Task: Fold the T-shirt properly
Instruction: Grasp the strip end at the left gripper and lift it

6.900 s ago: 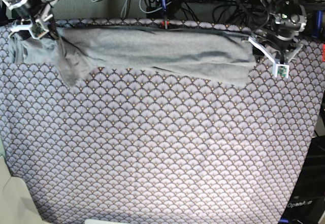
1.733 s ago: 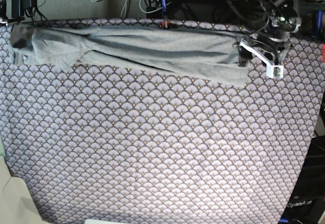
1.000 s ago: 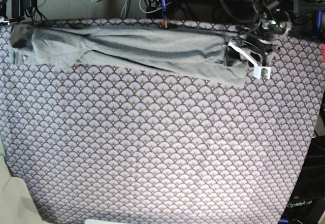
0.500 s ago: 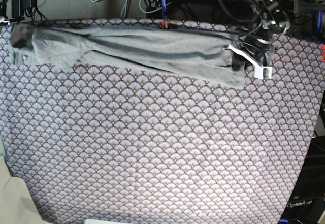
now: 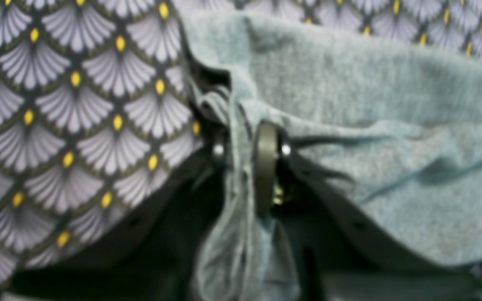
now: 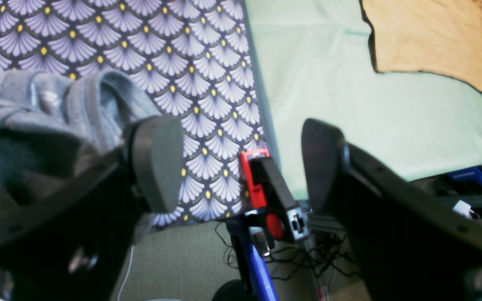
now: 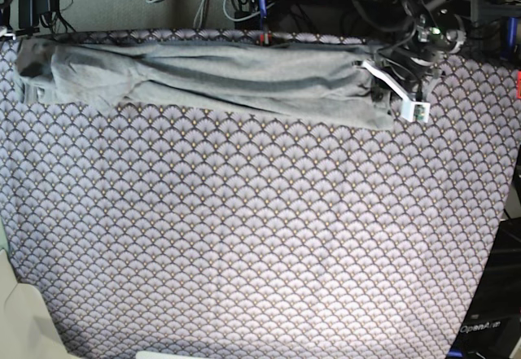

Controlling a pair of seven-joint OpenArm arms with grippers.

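Along the far edge of the counter (image 7: 260, 237), over the purple scallop-patterned tablecloth (image 7: 244, 253), the T-shirt (image 7: 244, 78) lies stretched out as a long, narrow grey band, running almost from the left corner to the right one in the base view. Its left end is bunched into soft folds close to the cloth's left edge, and long creases run along its length.

At that left end, the right wrist view shows the right gripper (image 6: 241, 167) with its jaws standing wide apart and nothing between them. One dark pad (image 6: 157, 161) sits just beside the rumpled grey fabric (image 6: 36, 121); whether it touches cannot be told. Between the jaws, past the edge of the counter, a red and black clamp (image 6: 266, 196) shows, and beyond it a pale green covered surface with a tan sheet (image 6: 429, 37) on it.

At the right end of the band, the left gripper (image 7: 381, 92) reaches in from the far right corner. The left wrist view, somewhat blurred, shows its jaws (image 5: 245, 167) drawn narrow and pinching a gathered fold of the shirt's edge (image 5: 241, 125), with a strip of fabric hanging down between them. The rest of the grey knit (image 5: 370, 125) spreads away to the right over the patterned cloth (image 5: 57, 104).
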